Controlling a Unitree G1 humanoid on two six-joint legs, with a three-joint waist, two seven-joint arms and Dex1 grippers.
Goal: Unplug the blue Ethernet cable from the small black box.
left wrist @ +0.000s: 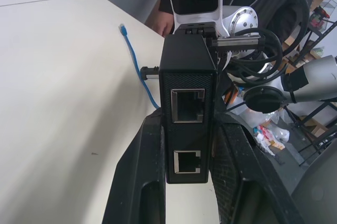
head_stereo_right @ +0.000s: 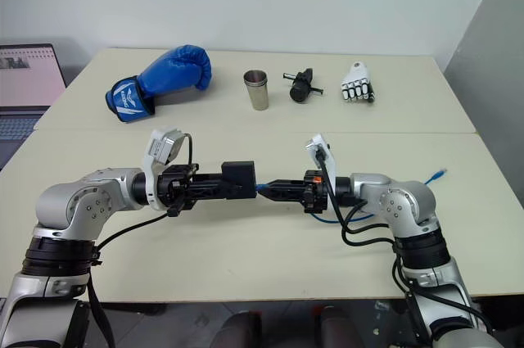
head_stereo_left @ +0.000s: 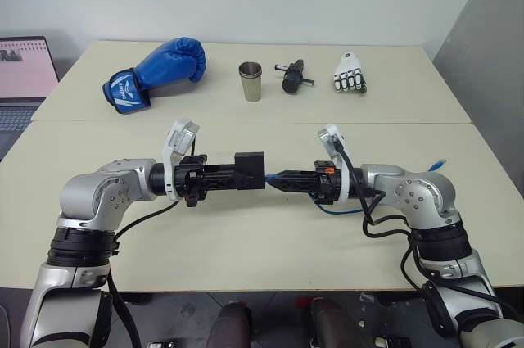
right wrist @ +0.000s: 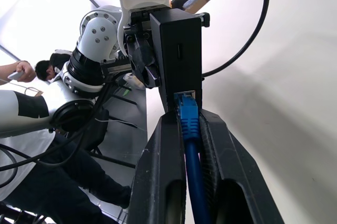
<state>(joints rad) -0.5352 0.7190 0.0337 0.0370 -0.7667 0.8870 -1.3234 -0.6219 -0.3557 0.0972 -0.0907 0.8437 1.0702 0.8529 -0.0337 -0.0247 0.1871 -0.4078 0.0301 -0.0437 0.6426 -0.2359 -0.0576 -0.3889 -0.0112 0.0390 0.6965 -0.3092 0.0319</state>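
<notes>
Black left gripper (head_stereo_left: 246, 174) level, clamping small black box (head_stereo_left: 250, 169) | right gripper (head_stereo_left: 274, 179) level, pinching blue Ethernet cable (right wrist: 188, 121)

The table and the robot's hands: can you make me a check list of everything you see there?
Surface: pale table, two tops joined by a seam.
Job's things: small black box held in the air; blue Ethernet cable plugged into it.
Clutter: blue boxing glove, steel cup, black cylinder, small white robot hand along the far edge.
Grippers: left gripper shut on the box; right gripper shut on the cable by its plug.
Cables: cable's free end lies on the table at the right.
Surroundings: laptop at the left; a person behind.
</notes>
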